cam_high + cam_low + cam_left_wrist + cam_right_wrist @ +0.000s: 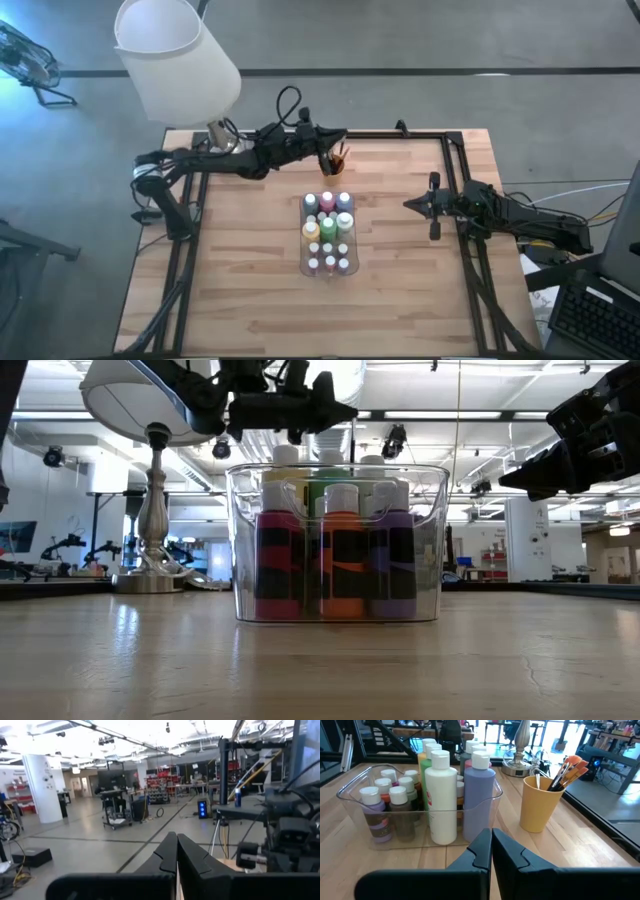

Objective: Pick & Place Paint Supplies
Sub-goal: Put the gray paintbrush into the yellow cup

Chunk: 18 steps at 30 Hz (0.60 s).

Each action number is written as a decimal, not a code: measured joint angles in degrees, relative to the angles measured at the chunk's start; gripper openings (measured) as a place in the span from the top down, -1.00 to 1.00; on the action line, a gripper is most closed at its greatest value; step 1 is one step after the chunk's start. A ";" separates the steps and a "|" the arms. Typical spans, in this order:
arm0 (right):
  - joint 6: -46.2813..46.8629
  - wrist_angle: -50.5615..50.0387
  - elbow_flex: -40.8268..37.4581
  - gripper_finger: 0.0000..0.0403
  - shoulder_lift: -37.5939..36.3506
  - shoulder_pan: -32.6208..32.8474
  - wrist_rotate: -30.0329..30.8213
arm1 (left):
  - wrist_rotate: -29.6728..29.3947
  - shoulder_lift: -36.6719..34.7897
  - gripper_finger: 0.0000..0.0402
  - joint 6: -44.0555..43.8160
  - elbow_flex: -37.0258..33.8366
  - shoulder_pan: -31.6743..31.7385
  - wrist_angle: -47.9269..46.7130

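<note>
Several small paint bottles (329,228) with white caps stand upright in a clear plastic tray (303,262) at mid-table; they also show in the right wrist view (442,795). Paintbrushes (566,769) stand bristles-up in a yellow cup (538,805) behind the tray, the cup (336,166) near the far edge. My left gripper (343,134) is shut and empty, raised just beyond the cup. My right gripper (408,204) is shut and empty, raised to the right of the tray and pointing at it.
A table lamp with a white shade (175,60) stands at the far left corner, its metal base (150,565) on the wood. A dark metal frame (455,160) runs along the table's edges. Bare wood lies in front of the tray (320,310).
</note>
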 joint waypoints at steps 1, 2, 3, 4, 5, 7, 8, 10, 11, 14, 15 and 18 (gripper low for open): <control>0.00 -0.01 0.00 0.96 0.00 0.01 0.00 | -0.01 0.00 0.99 -0.03 -0.45 0.00 0.00; 0.00 0.00 0.00 0.96 -0.01 0.00 0.00 | -0.11 0.00 0.99 -0.17 -0.89 0.02 -0.04; 0.00 -0.01 0.00 0.96 0.00 0.00 0.00 | -0.54 0.00 0.98 -0.39 -1.38 0.02 0.14; 0.00 -0.02 0.00 0.96 -0.01 0.00 0.00 | -1.04 0.00 0.98 -0.42 -1.86 0.02 0.24; 0.00 0.00 0.00 0.96 -0.01 0.00 0.00 | -1.35 0.00 0.99 -0.43 -2.34 0.02 0.43; 0.00 0.00 0.00 0.96 -0.01 0.00 0.00 | -1.56 0.00 0.99 -0.46 -3.16 0.07 0.45; 0.00 -0.02 0.00 0.96 -0.01 0.00 0.00 | -1.58 0.00 0.99 -0.51 -3.49 0.09 0.42; 0.00 -0.02 0.00 0.96 0.00 0.00 0.00 | -1.62 0.00 0.99 -0.78 -4.10 0.09 0.46; 0.00 0.00 0.00 0.96 0.00 0.00 0.00 | -1.62 0.00 0.98 -0.82 -4.33 0.09 0.46; 0.00 -0.02 0.00 0.96 -0.01 0.00 0.00 | -1.95 -0.06 0.99 -1.00 -5.30 0.09 0.48; 0.00 -0.01 0.00 0.96 0.00 0.01 -0.01 | -1.98 -0.07 0.99 -1.02 -5.65 0.09 0.57; 0.00 -0.02 0.00 0.96 0.01 0.00 0.00 | -2.10 0.30 0.99 -1.31 -7.16 0.09 2.39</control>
